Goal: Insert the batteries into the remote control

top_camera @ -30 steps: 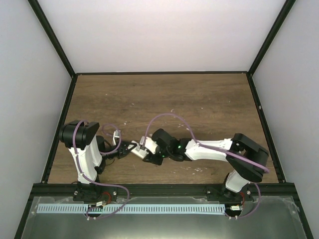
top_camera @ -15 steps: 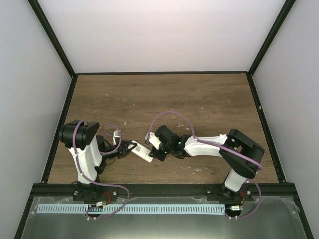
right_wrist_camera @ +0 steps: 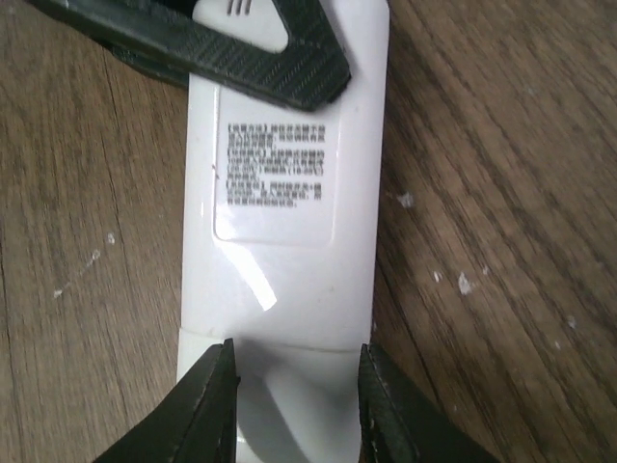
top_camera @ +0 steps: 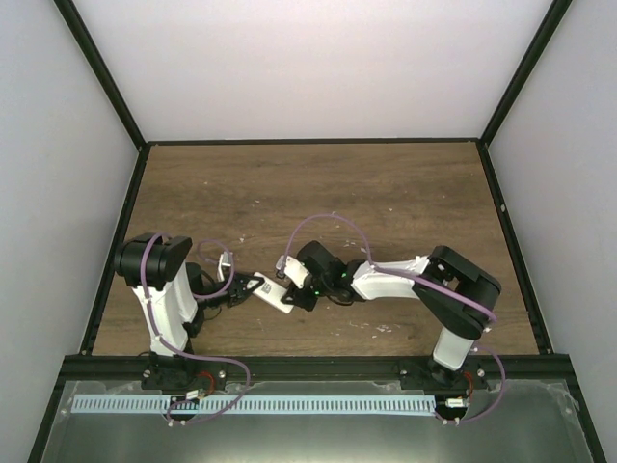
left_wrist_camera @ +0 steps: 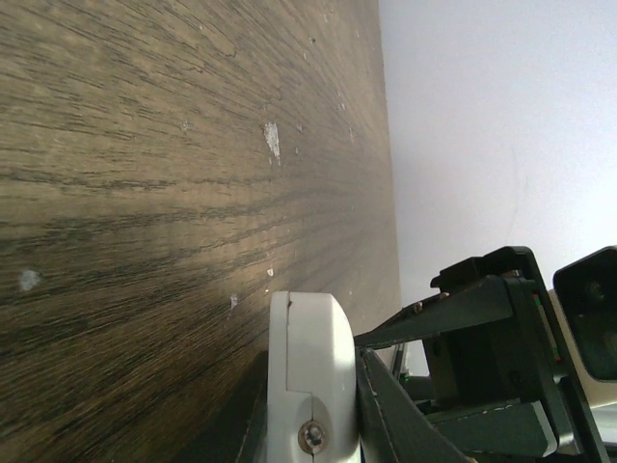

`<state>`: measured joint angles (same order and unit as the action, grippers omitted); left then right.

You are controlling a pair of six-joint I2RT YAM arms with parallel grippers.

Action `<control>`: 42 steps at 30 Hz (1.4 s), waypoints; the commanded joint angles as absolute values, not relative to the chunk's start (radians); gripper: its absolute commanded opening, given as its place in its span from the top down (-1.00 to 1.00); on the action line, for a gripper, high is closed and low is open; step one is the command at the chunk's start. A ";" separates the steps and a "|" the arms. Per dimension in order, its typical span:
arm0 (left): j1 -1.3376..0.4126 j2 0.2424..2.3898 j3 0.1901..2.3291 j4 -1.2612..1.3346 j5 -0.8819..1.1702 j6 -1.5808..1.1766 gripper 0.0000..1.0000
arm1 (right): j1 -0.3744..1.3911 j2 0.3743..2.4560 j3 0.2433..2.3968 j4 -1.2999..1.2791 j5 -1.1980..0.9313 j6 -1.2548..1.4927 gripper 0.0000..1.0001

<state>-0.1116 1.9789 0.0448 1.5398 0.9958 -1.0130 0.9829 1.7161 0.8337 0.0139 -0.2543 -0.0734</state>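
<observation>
Remote control (right_wrist_camera: 280, 241), label face up, is held up off the bench (top_camera: 386, 203) between the 2 arms: left claw (top_camera: 246, 287) clamped on 1 end, apparently to steady it; right claw (right_wrist_camera: 297, 405), part-closed, straddles the other end, contact uncertain; batteries unseen.

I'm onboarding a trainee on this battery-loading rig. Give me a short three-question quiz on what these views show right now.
1. True or false: the left gripper is clamped on one end of the remote control.
2. In the right wrist view, what is on the remote's upturned face? A) a printed label B) a keypad of buttons C) two blue cylinders
3. Short answer: do any batteries show in any view?
Key: 1 true; 2 A; 3 no, none show.
</observation>
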 commanded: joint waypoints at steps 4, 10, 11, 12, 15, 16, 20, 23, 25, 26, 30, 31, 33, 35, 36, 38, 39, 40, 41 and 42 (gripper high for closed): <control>-0.115 1.981 0.040 1.603 0.962 -0.969 1.00 | 0.968 1.797 0.838 0.024 -0.256 -0.081 0.47; -0.115 1.982 0.041 1.603 0.960 -0.971 1.00 | 0.959 1.756 0.843 0.017 -0.246 -0.080 0.47; -0.115 1.982 0.042 1.603 0.961 -0.972 1.00 | 0.959 1.737 0.841 0.014 -0.243 -0.079 0.46; -0.115 1.982 0.041 1.603 0.961 -0.972 1.00 | 0.959 1.714 0.840 0.011 -0.241 -0.077 0.46; -0.115 1.981 0.041 1.603 0.959 -0.974 1.00 | 0.959 1.648 0.837 0.001 -0.240 -0.065 0.44; -0.115 1.980 0.043 1.603 0.960 -0.974 1.00 | 0.960 1.627 0.834 0.000 -0.240 -0.057 0.43; -0.115 1.971 0.046 1.603 0.966 -0.978 1.00 | 0.959 1.536 0.805 0.021 -0.235 -0.032 0.28; -0.115 1.948 0.047 1.603 0.986 -0.989 1.00 | 0.951 1.497 0.779 0.029 -0.245 -0.026 0.12; -0.115 1.924 0.049 1.603 1.004 -1.005 1.00 | 0.930 1.482 0.765 0.013 -0.263 -0.021 0.08; -0.115 1.910 0.050 1.603 1.014 -1.017 1.00 | 0.921 1.476 0.761 0.005 -0.277 -0.020 0.07; -0.114 1.849 0.057 1.603 1.033 -1.104 1.00 | 0.899 1.446 0.731 -0.032 -0.262 -0.005 0.07; -0.116 1.835 0.062 1.603 1.037 -1.133 1.00 | 0.896 1.428 0.723 -0.039 -0.245 0.002 0.07; -0.116 1.801 0.070 1.603 1.043 -1.186 1.00 | 0.888 1.392 0.707 -0.049 -0.230 0.022 0.03; -0.117 1.765 0.079 1.603 1.047 -1.247 1.00 | 0.875 1.351 0.696 -0.056 -0.250 0.041 -0.01; -0.117 1.751 0.086 1.603 1.052 -1.281 1.00 | 0.869 1.331 0.693 -0.058 -0.270 0.048 -0.05; -0.117 1.718 0.096 1.603 1.068 -1.344 1.00 | 0.853 1.298 0.690 -0.064 -0.325 0.053 -0.16; -0.117 1.702 0.097 1.603 1.075 -1.369 1.00 | 0.845 1.287 0.694 -0.072 -0.345 0.052 -0.19; -0.116 1.687 0.097 1.603 1.082 -1.389 1.00 | 0.841 1.279 0.697 -0.081 -0.358 0.050 -0.22; -0.117 1.673 0.095 1.603 1.084 -1.407 1.00 | 0.838 1.273 0.701 -0.091 -0.365 0.044 -0.24; -0.116 1.660 0.090 1.603 1.084 -1.425 1.00 | 0.836 1.270 0.705 -0.103 -0.359 0.039 -0.25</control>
<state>-0.1127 1.7096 0.0898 1.5360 1.0477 -1.3003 0.8532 1.2999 0.6865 -0.0605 -0.3058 0.0376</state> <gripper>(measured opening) 0.169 0.613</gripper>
